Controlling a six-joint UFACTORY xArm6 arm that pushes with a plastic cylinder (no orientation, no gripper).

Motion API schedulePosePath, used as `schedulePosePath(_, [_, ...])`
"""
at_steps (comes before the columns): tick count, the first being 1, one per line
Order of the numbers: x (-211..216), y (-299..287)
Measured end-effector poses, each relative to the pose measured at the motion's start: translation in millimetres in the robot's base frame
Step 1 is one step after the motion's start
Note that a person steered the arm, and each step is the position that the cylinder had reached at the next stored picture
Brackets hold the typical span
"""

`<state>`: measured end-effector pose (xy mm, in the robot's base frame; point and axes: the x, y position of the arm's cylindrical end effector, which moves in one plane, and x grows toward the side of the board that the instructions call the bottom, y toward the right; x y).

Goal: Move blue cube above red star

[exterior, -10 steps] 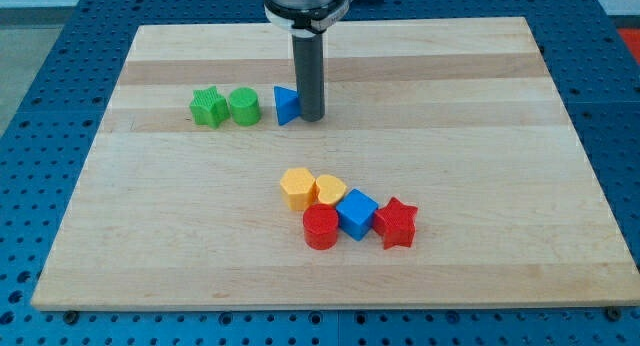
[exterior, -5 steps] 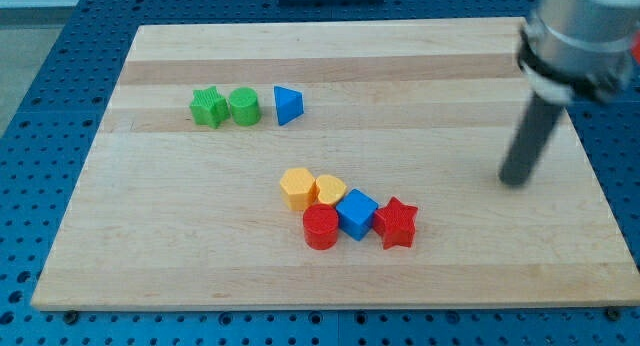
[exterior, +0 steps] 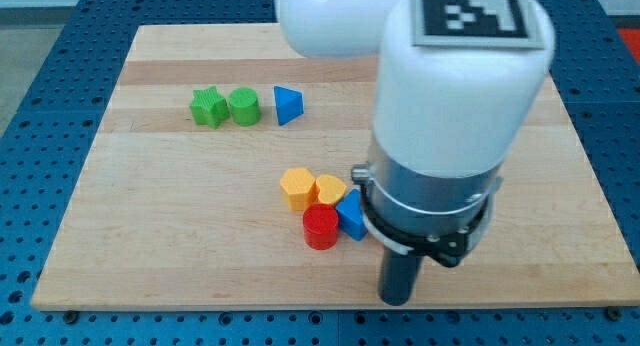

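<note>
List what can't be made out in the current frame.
- Red star: fully hidden behind the arm in the camera view.
- Blue cube: only its left part shows; the arm covers the rest.
- Cube-star contact or gap: cannot tell.
- My tip: visible near the view's bottom, below the cube; its position relative to the star is unknown.

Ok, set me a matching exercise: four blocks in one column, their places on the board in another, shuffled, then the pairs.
Blocks:
1. green star
2. blue triangle
3. red cylinder
4. blue cube

Places:
A. partly hidden behind the arm
B. the view's left end of the upper row
C. the view's right end of the upper row
D. just below the two yellow blocks

Pairs: 1-B, 2-C, 3-D, 4-A
</note>
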<state>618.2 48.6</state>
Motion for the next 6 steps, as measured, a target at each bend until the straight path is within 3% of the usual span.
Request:
schedulePosePath(2, [-22.9, -40.2])
schedulePosePath(6, [-104.9, -34.9])
